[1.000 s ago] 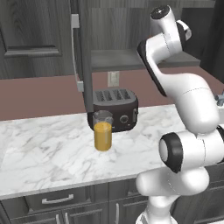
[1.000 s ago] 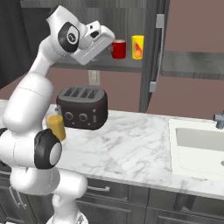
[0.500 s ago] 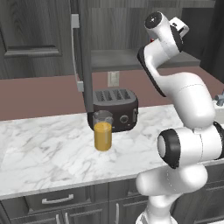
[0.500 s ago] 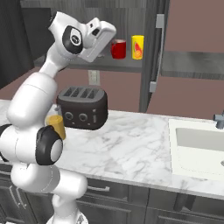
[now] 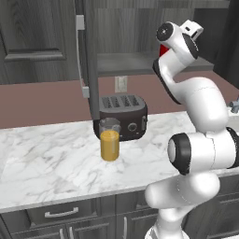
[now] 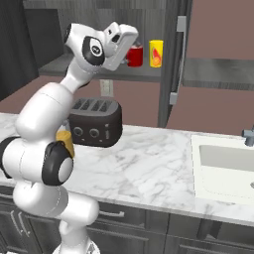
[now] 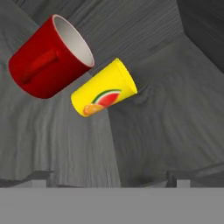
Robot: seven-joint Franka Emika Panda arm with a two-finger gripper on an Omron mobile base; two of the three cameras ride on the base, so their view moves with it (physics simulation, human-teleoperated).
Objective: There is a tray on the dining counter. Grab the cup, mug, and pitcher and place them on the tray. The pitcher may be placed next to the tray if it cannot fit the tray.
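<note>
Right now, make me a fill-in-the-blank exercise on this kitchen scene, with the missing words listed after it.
1. The red mug and the yellow cup stand side by side on a shelf inside an open ____.
2. The pitcher of amber liquid stands on the marble counter right in front of the black ____.
3. The gripper, raised near the mug, holds ____.
4. The picture on the yellow cup shows ____.

Missing words: cabinet; toaster; nothing; fruit
</note>
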